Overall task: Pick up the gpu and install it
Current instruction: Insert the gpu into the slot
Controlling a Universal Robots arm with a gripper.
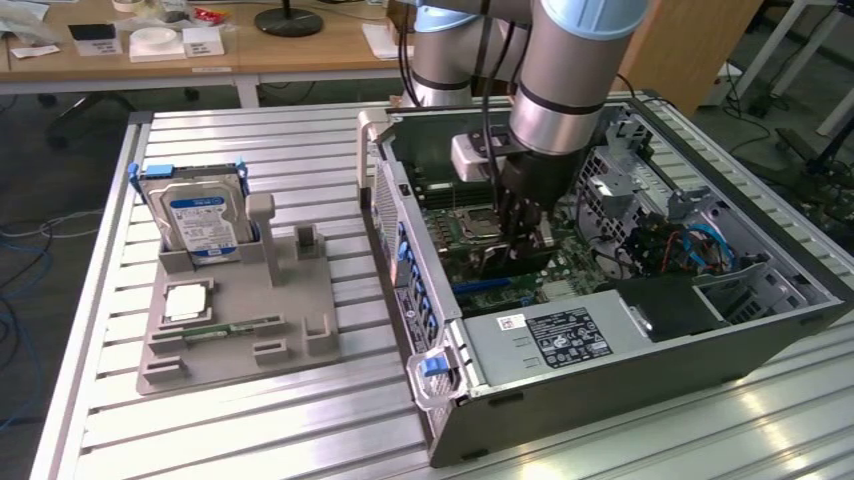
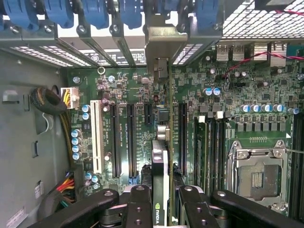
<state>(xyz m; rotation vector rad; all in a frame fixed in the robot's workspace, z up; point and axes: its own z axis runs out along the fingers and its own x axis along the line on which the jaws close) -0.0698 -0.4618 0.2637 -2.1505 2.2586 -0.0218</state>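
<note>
My gripper (image 1: 521, 238) reaches down into the open computer case (image 1: 747, 335), shut on the gpu (image 1: 501, 262). In the wrist view the gpu (image 2: 160, 164) is seen edge-on, a thin dark card with a logo strip, clamped between my two black fingers (image 2: 137, 204). Its silver bracket (image 2: 164, 45) stands against the rear slot openings with blue latches. The card hangs over the motherboard (image 2: 228, 95), lined up along the long black expansion slots (image 2: 130, 137). Whether its edge touches a slot is hidden by the card itself.
The CPU socket (image 2: 259, 175) and memory slots (image 2: 209, 147) lie beside the card. Cables (image 2: 47, 102) bunch at the case wall. Outside the case, a grey fixture tray (image 1: 314, 345) holds a hard drive (image 1: 200, 220) and a RAM stick (image 1: 227, 328). The power supply (image 1: 561, 335) fills the case's near end.
</note>
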